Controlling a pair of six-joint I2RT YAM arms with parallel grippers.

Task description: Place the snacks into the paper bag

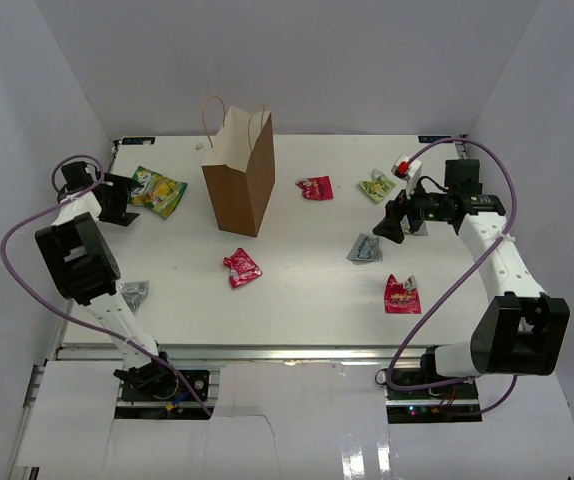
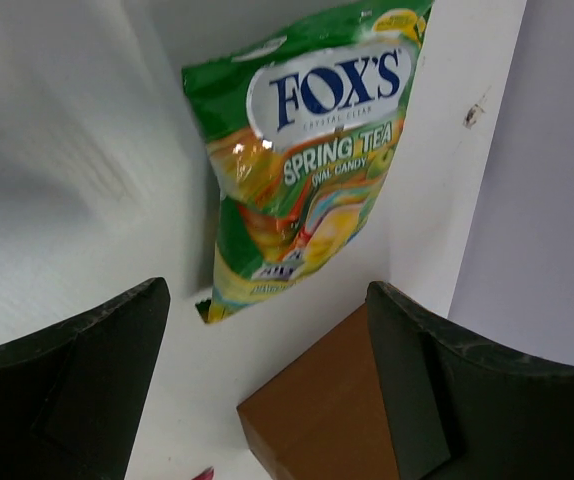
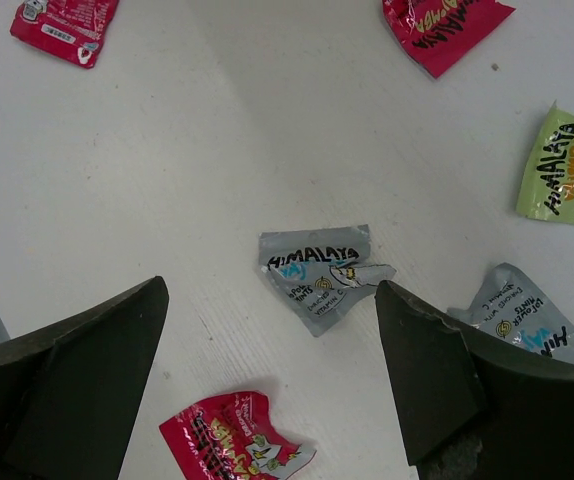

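Paper bag (image 1: 239, 180) stands upright, mouth up, far-left on the desk (image 1: 307, 300). The large pouch (image 2: 307, 170) lies flat just left of it, long axis slightly diagonal, reading "FOX'S SPRING TEA OVAL CANDY". Left claw (image 2: 267, 290), tilted and low beside the pouch, is spread and empty. Right claw (image 3: 267, 290), tilted downward, is spread and empty near a silver packet (image 3: 319, 274) marked "HIMALAYA".

Paper bag (image 1: 239, 185) upright on table (image 1: 307, 300); pouch (image 1: 157, 190) at its 9 o'clock, near packet (image 1: 242, 267) at 6 o'clock, far packet (image 1: 315, 187) at 3 o'clock.
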